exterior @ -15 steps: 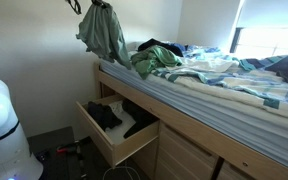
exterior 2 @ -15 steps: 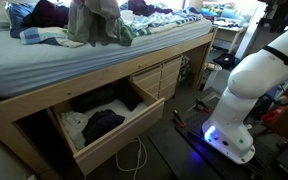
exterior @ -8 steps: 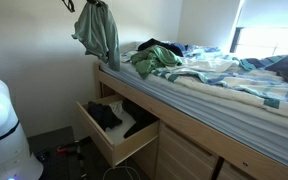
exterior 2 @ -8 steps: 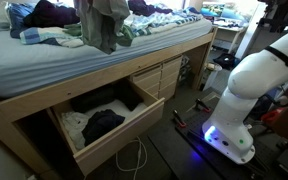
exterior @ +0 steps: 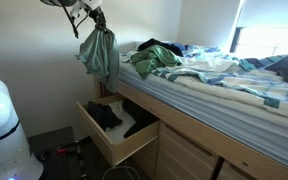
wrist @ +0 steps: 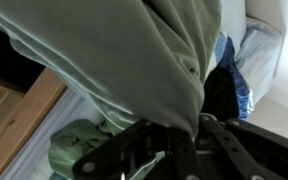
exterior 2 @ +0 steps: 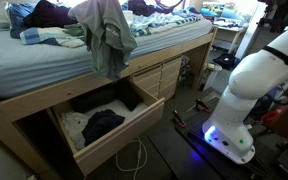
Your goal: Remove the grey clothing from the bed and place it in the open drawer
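The grey-green clothing (exterior: pixel 101 55) hangs from my gripper (exterior: pixel 96 17), which is shut on its top. It dangles in the air beside the bed's edge, above the open wooden drawer (exterior: pixel 114 140). In an exterior view the clothing (exterior 2: pixel 106 35) hangs over the bed's side, above the drawer (exterior 2: pixel 104 135). In the wrist view the cloth (wrist: pixel 134 60) fills most of the frame, pinched between my fingers (wrist: pixel 184 135). The drawer holds dark and white clothes.
The bed (exterior: pixel 214 95) has a striped cover and a pile of other clothes (exterior: pixel 159 55) near its head. A white robot base (exterior 2: pixel 249 90) stands on the floor by the bed. Shut drawers (exterior 2: pixel 154 80) sit beside the open one.
The gripper has carried the clothing off the bed's edge and lower, so it now hangs over the open drawer.
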`<state>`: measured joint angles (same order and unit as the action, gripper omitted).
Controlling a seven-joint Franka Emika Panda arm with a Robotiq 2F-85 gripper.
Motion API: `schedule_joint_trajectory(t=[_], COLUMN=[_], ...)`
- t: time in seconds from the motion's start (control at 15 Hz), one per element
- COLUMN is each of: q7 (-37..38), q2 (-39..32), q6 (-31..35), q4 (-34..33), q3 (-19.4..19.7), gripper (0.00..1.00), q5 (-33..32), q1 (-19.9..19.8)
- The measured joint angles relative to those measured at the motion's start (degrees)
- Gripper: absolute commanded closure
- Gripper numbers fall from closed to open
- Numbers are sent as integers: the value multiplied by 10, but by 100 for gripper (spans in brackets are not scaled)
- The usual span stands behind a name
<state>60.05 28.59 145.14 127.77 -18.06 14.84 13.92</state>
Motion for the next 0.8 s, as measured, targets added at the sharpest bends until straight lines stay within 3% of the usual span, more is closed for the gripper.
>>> schedule_joint_trajectory(t=[0.33,0.8], q7=[-39,-61], q2=[-37,-85], q6=[0,-11], q4=[55,115], q3=[27,29], gripper=[97,97], q5=[71,71], q1=[8,1])
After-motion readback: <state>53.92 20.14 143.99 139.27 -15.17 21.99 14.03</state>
